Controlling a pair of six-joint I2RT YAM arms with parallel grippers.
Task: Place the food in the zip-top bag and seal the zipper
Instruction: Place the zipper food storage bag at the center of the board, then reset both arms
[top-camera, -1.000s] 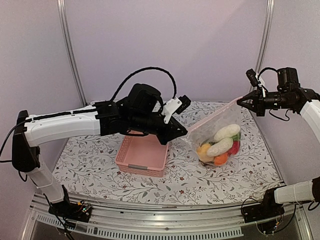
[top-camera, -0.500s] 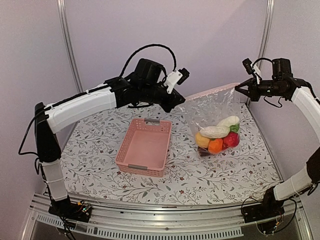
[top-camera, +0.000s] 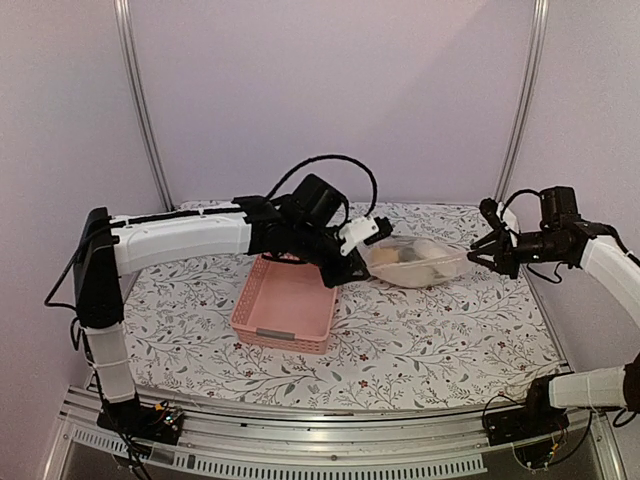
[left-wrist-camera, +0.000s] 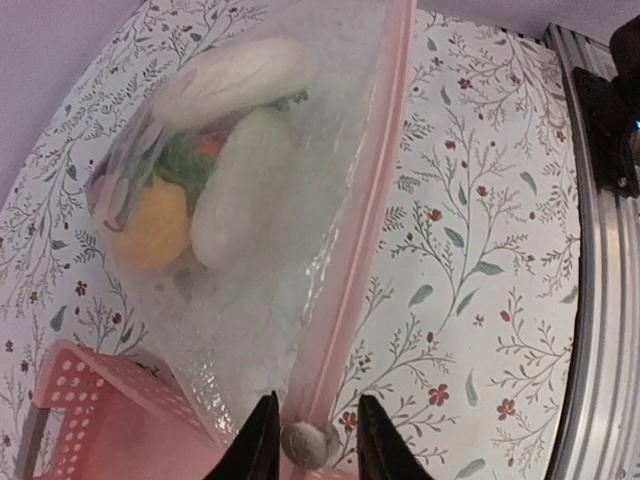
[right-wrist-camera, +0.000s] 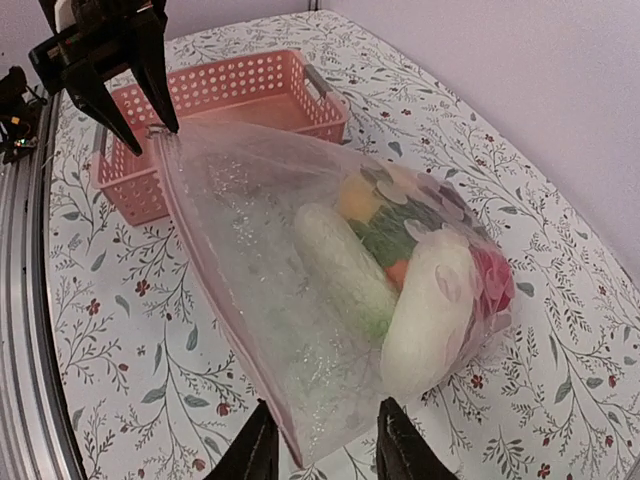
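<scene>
While both arms reach in over the flowered counter (top-camera: 420, 350), the clear bag (top-camera: 415, 262) is stretched between them, low and just right of the pink basket (top-camera: 285, 305). The left pincer (top-camera: 358, 265) is opening around one end of the bag's mouth, where the pink zipper (left-wrist-camera: 350, 250) runs in between its fingers. The right pincer (top-camera: 479, 250) is opening at the opposite corner. The food (right-wrist-camera: 430, 310) is all inside the bag, bunched away from the zipper: two long white pieces, a yellow one, something green, a bit of orange and a red one. Whether the zipper is pressed shut along its length cannot be told, nor whether the bag's belly touches the counter. The basket sits on the counter just beside the left pincer.
</scene>
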